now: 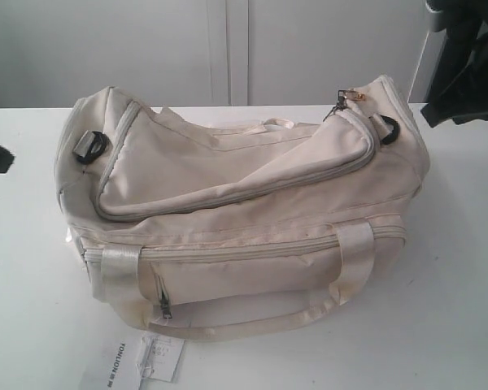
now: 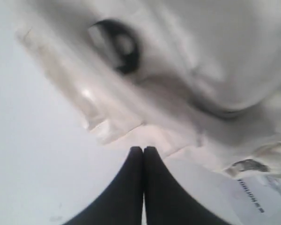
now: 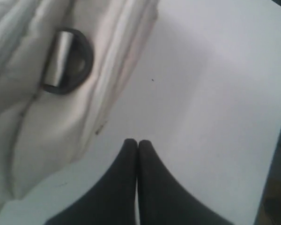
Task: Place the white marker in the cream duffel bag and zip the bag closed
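In the exterior view the cream duffel bag lies on the white tabletop. Its paper hangtag lies at the bag's near side. The long top zipper looks closed, and its slider sits at the bag's end. The white marker is not visible anywhere. I judge it is probably inside the bag, but this cannot be confirmed.

In the left wrist view the left hand has its fingers pressed together and pinches nothing. It hovers just beside the bag's end, near a black D-ring.

In the right wrist view the right hand is also pressed together and empty, above bare tabletop just beside the bag's other end.

To finish well, check that the zipper is fully closed. If a gap remains, one hand should hold the fabric while the other pulls the slider along the teeth.
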### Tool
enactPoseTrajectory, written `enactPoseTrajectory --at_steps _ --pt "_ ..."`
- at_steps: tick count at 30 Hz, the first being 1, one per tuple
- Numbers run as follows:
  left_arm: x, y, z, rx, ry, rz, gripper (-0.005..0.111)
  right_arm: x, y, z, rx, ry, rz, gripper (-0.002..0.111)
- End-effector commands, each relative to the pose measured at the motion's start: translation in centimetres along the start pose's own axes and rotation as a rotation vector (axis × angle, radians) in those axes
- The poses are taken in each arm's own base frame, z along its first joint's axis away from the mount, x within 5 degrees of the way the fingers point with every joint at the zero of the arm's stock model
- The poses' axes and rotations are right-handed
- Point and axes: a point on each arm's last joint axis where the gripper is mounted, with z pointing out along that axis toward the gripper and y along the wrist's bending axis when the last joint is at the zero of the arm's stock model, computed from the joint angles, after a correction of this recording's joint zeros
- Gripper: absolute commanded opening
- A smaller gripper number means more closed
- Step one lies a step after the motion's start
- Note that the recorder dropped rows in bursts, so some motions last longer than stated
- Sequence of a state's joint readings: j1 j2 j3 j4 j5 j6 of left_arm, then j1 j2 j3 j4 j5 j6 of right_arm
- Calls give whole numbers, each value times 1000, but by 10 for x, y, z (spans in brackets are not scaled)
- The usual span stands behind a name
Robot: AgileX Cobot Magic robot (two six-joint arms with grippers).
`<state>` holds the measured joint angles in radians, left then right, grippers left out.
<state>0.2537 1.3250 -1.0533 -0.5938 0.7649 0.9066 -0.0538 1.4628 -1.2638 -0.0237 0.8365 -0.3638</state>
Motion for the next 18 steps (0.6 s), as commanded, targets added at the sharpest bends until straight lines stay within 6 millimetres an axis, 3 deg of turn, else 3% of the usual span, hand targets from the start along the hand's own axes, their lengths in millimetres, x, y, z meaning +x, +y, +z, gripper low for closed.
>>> enactPoseTrajectory --at_steps 1,5,10,18 --pt "12 12 -14 -214 117 -183 0 8 -13 -7 125 63 40 0" --pt "12 18 -27 -365 99 -253 0 7 -13 -16 130 34 64 0" --pt "8 16 -33 -394 31 -319 0 2 -10 -30 106 -61 161 0" --pt "-5 0 -62 -433 -182 -327 0 -3 -11 -62 142 -301 297 0"
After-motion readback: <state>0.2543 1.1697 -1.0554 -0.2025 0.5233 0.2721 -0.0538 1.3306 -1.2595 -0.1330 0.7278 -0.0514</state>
